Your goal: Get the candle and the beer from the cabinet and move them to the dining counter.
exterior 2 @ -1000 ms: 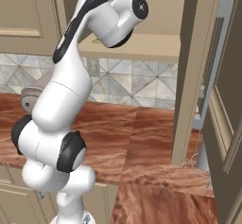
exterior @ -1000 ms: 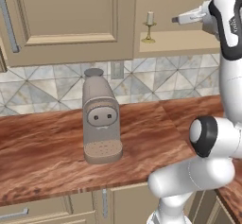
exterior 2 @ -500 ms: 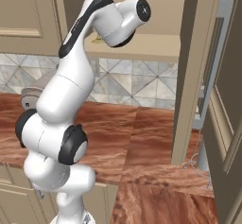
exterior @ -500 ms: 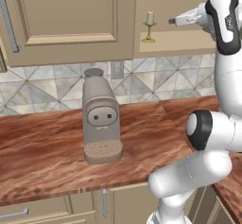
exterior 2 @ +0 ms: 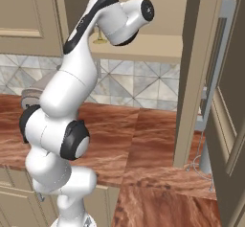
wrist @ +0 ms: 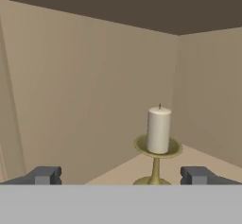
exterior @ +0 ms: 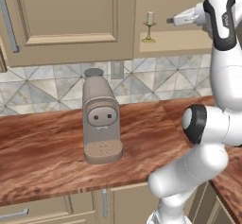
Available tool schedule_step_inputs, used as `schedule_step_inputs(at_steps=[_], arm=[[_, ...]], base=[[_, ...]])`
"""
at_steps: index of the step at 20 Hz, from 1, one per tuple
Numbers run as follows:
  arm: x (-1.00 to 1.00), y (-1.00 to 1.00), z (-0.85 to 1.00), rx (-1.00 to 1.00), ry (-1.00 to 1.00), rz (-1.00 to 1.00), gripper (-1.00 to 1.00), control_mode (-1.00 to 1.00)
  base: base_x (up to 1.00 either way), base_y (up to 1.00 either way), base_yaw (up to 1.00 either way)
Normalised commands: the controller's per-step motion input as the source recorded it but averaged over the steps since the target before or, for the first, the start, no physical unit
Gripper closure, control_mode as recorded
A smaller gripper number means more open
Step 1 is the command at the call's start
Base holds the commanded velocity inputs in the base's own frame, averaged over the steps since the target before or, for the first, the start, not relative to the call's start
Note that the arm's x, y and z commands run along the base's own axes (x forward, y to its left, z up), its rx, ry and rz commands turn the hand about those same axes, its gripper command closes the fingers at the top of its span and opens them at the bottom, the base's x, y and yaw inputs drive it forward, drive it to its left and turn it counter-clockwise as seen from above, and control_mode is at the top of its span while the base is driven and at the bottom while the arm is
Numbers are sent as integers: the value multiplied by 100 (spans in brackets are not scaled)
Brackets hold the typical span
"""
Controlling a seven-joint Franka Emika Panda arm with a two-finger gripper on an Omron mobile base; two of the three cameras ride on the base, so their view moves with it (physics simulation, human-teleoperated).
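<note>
Beige wall cabinet interior ahead of my pincer: plain shelf, back wall, side wall meeting in a corner, ceiling dark above. Below it runs a tile backsplash and a narrow wood counter with one grey coffee machine standing on it, well below and to the side of the pincer.

Pincer: jaws spread fully wide, nothing between them. In the left base view it is level with the shelf, pointing into the open cabinet.

Candle: upright on the shelf in its brass holder, straight ahead of the pincer and slightly toward the right fingertip, near the back corner. In the left base view it is just beyond the pincer tip, a clear gap between them, no contact. In the right base view only the brass foot peeks past the arm.

Progress, my judgement: early. Cabinet door is swung open, so access is done. Candle not yet grasped; I read the current step as the approach toward it. Left to do: close in, grip the candle, carry it to the dining counter, then the same for the beer. I cannot locate the beer or the dining counter from these views.

Counts: candles 1; coffee machines 1; open cabinet doors 1; closed upper doors 1, with bar handle.
</note>
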Motion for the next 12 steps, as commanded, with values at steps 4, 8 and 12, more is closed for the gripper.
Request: schedule_step_inputs(at_steps=[4, 8, 12], arm=[[8, 1, 0, 0, 0, 2, -100, -100], [19, 0, 0, 2, 0, 1, -100, -100], [22, 0, 0, 2, 0, 0, -100, -100]], base=[[0, 0, 0], [0, 0, 0], [0, 0, 0]])
